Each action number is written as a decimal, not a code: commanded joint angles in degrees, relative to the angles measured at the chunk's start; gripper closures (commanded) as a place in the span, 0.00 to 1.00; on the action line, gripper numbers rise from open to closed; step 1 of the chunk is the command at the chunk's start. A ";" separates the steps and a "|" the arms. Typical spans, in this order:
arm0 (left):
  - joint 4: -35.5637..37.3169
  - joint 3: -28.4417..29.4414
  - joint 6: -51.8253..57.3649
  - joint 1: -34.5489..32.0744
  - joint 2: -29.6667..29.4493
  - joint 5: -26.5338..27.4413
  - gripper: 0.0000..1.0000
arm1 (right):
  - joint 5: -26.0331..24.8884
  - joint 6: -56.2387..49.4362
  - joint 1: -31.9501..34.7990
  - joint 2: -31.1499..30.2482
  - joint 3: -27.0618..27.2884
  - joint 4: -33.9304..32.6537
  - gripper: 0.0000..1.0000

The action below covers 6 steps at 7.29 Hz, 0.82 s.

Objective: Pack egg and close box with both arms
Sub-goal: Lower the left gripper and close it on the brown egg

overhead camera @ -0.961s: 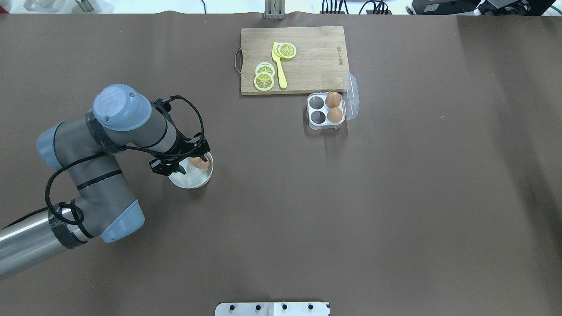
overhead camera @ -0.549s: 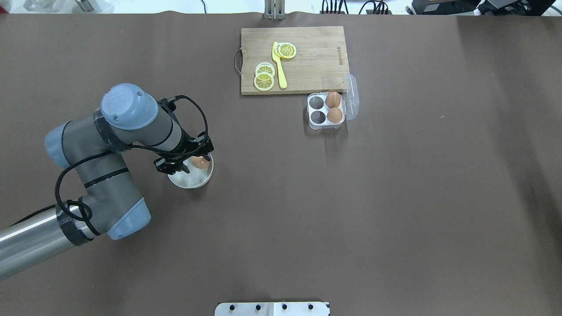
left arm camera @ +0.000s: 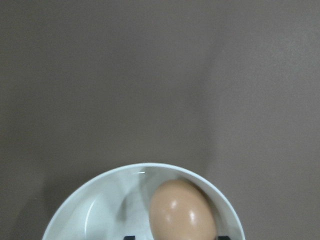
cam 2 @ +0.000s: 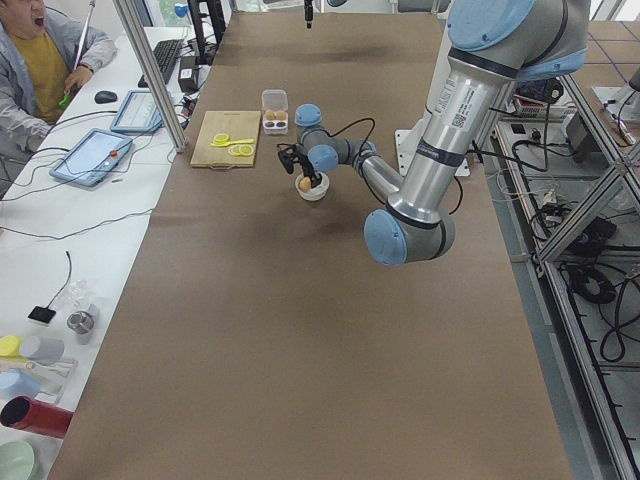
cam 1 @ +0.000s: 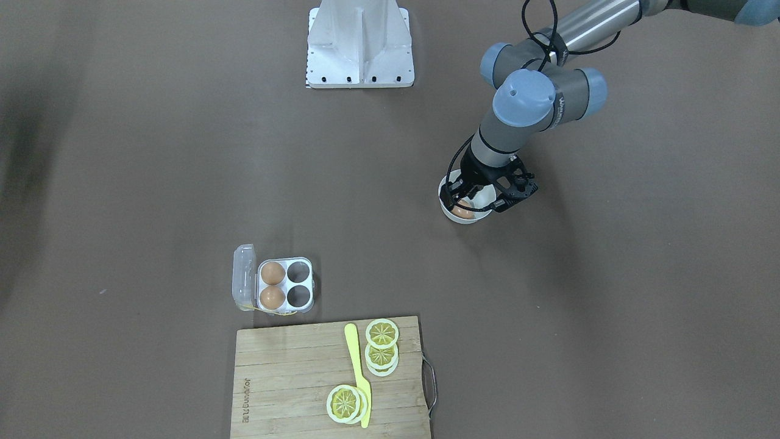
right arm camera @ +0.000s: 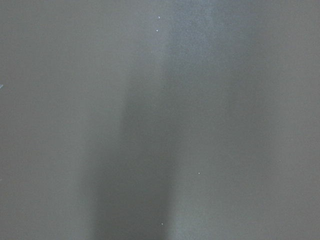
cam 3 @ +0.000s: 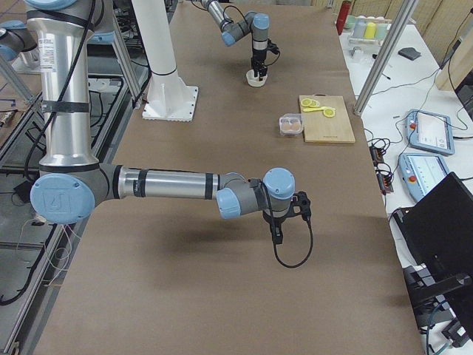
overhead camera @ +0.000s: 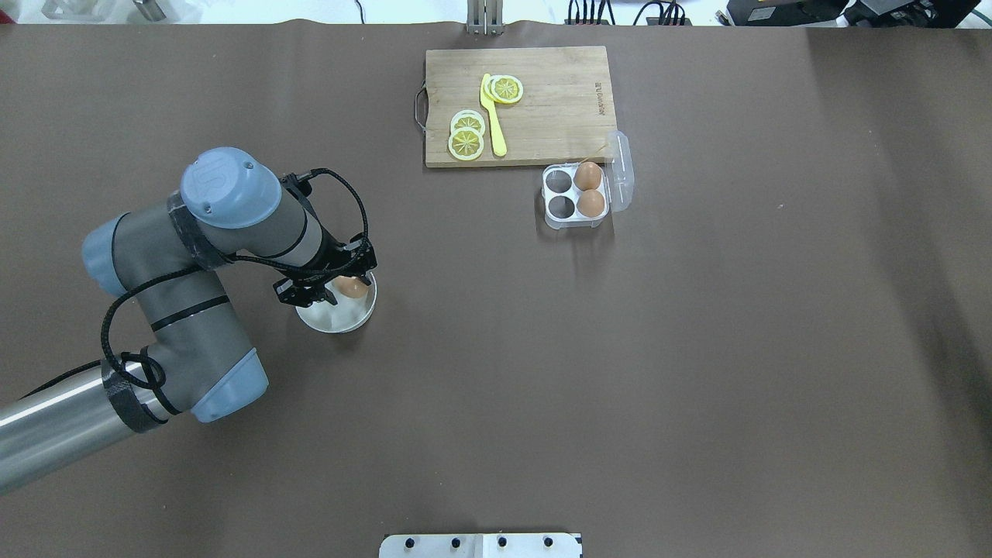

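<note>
Egg (left arm camera: pixel 182 210) lies on its side in the white bowl (left arm camera: pixel 95 210), well apart from the open egg case (overhead camera: pixel 577 192).

Left gripper (left arm camera: pixel 176 237): fingers spread either side of the egg, no pinch evident. Right gripper (cam 3: pixel 277 233): open and empty.

Judged light, smooth and brittle; take it gently across the waist. Long axis runs crosswise to the finger line.
</note>
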 commanded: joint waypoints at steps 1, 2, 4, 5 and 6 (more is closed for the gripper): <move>-0.09 0.07 0.01 0.00 0.00 0.00 0.42 | 0.00 0.00 0.00 0.00 0.00 0.00 0.00; -1.65 0.68 0.01 0.00 0.08 0.00 0.42 | 0.00 0.00 0.00 0.00 -0.08 0.00 0.00; -3.69 1.48 -0.08 0.00 0.08 0.00 0.85 | 0.00 0.00 0.00 -0.09 0.00 0.00 0.00; -3.69 1.13 -0.08 -0.09 0.17 0.00 1.00 | 0.00 0.00 0.00 -0.09 0.00 0.00 0.00; -3.60 0.69 -0.08 -0.18 0.17 -0.17 1.00 | 0.00 0.00 0.00 -0.09 0.00 0.00 0.00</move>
